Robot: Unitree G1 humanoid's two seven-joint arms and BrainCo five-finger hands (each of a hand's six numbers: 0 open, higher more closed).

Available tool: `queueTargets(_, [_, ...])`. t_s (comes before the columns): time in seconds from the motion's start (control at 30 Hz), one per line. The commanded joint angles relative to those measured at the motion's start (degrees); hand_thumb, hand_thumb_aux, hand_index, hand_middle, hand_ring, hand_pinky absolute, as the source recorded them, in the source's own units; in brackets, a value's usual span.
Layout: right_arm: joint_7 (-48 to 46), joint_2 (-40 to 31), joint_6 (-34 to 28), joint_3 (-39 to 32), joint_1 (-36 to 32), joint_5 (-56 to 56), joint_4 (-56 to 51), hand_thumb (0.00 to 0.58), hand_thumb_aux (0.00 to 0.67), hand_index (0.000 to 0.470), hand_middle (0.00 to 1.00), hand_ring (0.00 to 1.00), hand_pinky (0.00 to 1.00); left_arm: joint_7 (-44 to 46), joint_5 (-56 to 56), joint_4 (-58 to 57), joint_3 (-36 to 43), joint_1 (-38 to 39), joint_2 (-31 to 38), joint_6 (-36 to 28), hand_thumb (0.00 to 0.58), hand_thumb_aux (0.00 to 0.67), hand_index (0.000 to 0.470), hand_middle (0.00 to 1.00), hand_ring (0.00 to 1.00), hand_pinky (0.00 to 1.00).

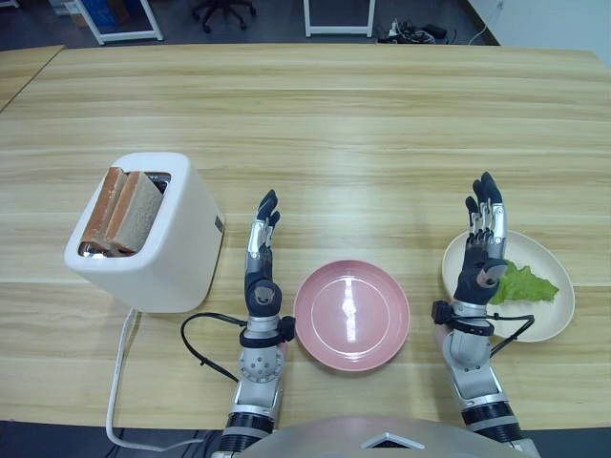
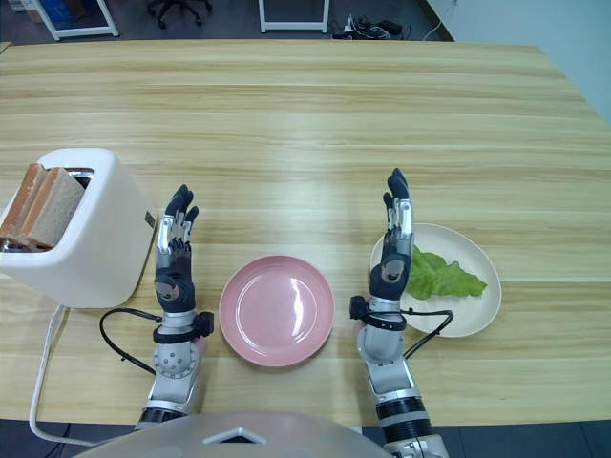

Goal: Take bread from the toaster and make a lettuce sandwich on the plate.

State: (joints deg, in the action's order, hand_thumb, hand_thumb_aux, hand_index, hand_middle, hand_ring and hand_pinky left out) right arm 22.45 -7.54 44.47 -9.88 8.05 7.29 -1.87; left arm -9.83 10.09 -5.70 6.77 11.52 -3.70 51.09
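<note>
A white toaster [image 1: 158,239] stands at the left with two slices of bread [image 1: 122,210] sticking out of its slots. An empty pink plate [image 1: 351,313] lies near the table's front edge, in the middle. A green lettuce leaf [image 1: 524,283] rests on a cream plate [image 1: 554,315] at the right. My left hand [image 1: 262,258] is held flat and open between the toaster and the pink plate, holding nothing. My right hand [image 1: 481,250] is open too, over the left rim of the cream plate beside the lettuce.
The toaster's white cord [image 1: 119,367] runs down to the table's front edge at the left. The wooden table [image 1: 334,114] stretches bare behind the plates. Chair and desk legs stand on the floor beyond its far edge.
</note>
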Motion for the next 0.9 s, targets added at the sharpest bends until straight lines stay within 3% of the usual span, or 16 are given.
queueTargets(0.03, [-3.2,0.9,-1.1,0.8,1.7,0.7,2.1,0.000,0.000,0.000,0.00,0.00,0.00,-0.3,-0.4,0.8,0.3,1.0,-1.7,-1.7,0.000,0.000,0.000,0.00,0.00,0.00])
queueTargets(0.6, [-7.7,4.1,1.6,1.9,2.7,11.2,3.7,0.000,0.000,0.000,0.00,0.00,0.00,-0.2,2.8,3.8,-0.7,0.6,-0.4,-1.2,0.000,0.000,0.000,0.00,0.00,0.00])
queueTargets(0.73, [-6.5,3.9,1.3,3.4,2.0,16.8,4.2,0.000,0.000,0.000,0.00,0.00,0.00,-4.6,12.7,17.6,-15.5,0.1,4.1,-3.2,0.000,0.000,0.000,0.00,0.00,0.00])
queueTargets(0.83, [-5.5,3.5,1.3,3.7,1.4,19.7,2.4,0.000,0.000,0.000,0.00,0.00,0.00,-9.3,22.8,21.3,-31.8,-0.4,12.2,-11.3,0.000,0.000,0.000,0.00,0.00,0.00])
queueTargets(0.9, [-5.1,3.3,1.3,3.6,1.0,21.4,1.6,0.000,0.000,0.000,0.00,0.00,0.00,-10.9,28.0,18.4,-38.1,0.1,18.5,-15.9,0.000,0.000,0.000,0.00,0.00,0.00])
